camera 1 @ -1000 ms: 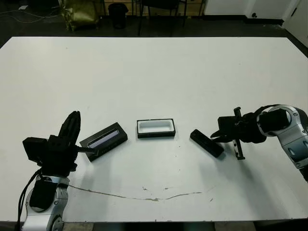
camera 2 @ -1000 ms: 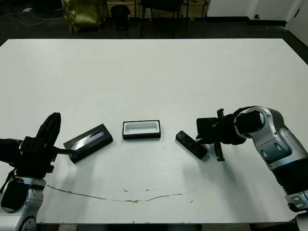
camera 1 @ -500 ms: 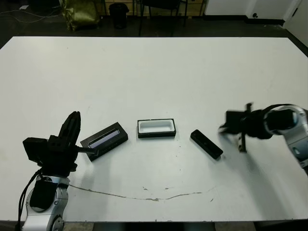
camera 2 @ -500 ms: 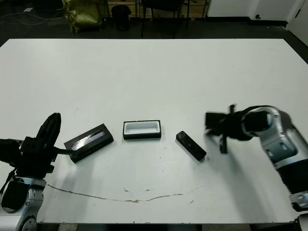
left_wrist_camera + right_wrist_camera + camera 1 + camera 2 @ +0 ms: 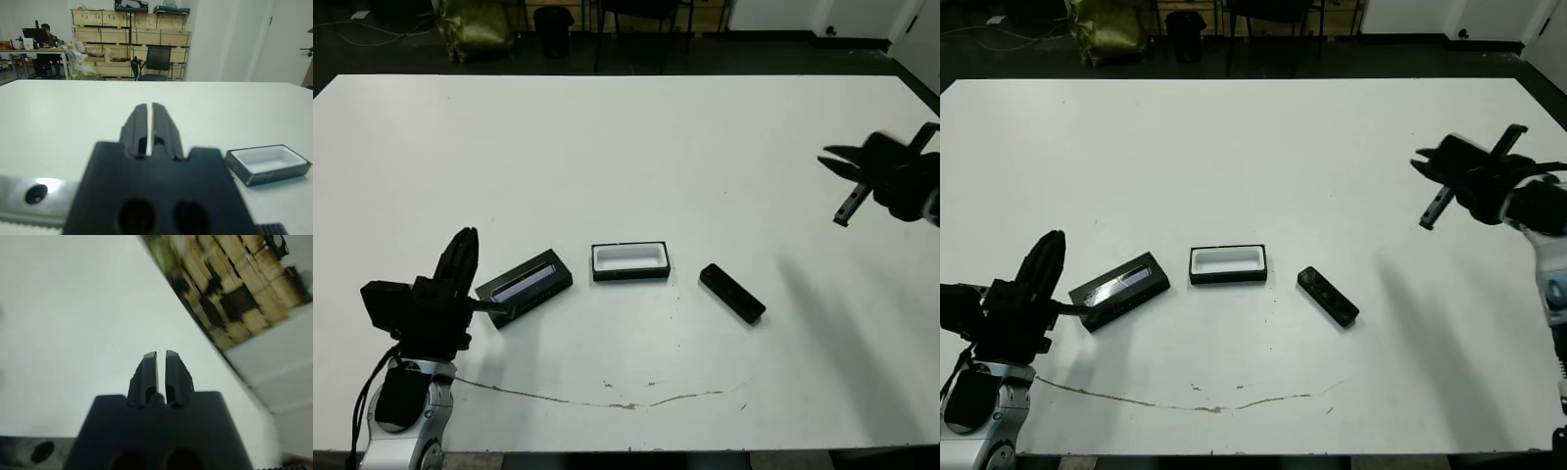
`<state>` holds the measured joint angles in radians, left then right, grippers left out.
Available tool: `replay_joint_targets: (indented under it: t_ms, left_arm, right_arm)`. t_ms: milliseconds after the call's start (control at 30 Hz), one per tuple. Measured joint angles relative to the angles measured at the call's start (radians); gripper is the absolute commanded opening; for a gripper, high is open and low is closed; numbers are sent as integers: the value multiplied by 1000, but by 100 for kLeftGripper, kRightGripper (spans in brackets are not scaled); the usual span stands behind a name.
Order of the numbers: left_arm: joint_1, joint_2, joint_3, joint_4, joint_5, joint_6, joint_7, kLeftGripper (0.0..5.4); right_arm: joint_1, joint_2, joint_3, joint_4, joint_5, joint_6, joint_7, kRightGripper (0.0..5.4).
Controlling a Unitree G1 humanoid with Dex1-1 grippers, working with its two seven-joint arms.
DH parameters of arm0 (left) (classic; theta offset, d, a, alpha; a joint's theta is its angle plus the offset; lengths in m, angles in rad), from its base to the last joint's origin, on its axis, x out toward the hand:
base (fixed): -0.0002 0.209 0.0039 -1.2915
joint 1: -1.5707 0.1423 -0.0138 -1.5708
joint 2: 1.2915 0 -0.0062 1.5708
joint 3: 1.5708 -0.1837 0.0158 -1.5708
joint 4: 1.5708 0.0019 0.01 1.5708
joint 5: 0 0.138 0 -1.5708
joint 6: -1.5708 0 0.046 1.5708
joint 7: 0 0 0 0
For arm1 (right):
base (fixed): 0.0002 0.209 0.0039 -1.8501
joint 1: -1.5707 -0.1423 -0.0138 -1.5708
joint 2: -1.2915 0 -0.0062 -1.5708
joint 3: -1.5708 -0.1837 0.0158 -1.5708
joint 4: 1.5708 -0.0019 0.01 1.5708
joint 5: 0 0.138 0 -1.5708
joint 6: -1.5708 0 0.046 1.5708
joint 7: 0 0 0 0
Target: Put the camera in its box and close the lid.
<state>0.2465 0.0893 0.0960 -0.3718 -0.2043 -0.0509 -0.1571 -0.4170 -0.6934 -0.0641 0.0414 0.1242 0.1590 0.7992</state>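
Observation:
The camera [image 5: 732,293], a slim black bar, lies slantwise on the white table right of the box [image 5: 630,274]. That box is an open black tray with a white inside, also in the left wrist view [image 5: 279,174]. Left of it lies the lid [image 5: 524,287], black with a greyish panel. My left gripper [image 5: 466,237] rests near the table's front left, just left of the lid, shut and holding nothing. My right gripper [image 5: 829,159] hangs blurred in the air at the far right, well away from the camera. Its fingers [image 5: 149,369] are shut with nothing between them.
A thin dark crack line [image 5: 607,401] runs along the table near its front edge. Beyond the far edge stand chairs, a bin [image 5: 552,29] and a yellow-green bag [image 5: 475,24]. The left wrist view shows shelves of boxes and a seated person [image 5: 45,34] far off.
My right gripper has pulled back from beside the camera, rising and swinging right and farther away. The camera stays on the table. Left arm, lid and box have not moved.

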Motion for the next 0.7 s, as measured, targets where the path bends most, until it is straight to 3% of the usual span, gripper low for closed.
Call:
replay_joint_targets:
  t_ms: [133, 233, 367, 567, 700]
  left_arm:
    - [1, -3, -1, 1, 3, 1, 0, 0]
    - [-1, -3, 0, 4, 4, 0, -1, 0]
    - [-2, -3, -1, 7, 6, -1, -3, 0]
    - [-3, -5, 0, 11, 0, 1, -8, 0]
    - [-2, -7, -2, 9, 1, 11, -4, 0]
  right_arm:
    - [132, 111, -62, -73, 225, 64, 33, 1]
    - [227, 163, -79, -107, 297, 63, 36, 1]
    - [337, 208, -93, -175, 352, 85, -5, 1]
    - [483, 226, -96, -333, 350, 133, -126, 1]
    - [515, 227, -91, -354, 330, 136, -165, 1]
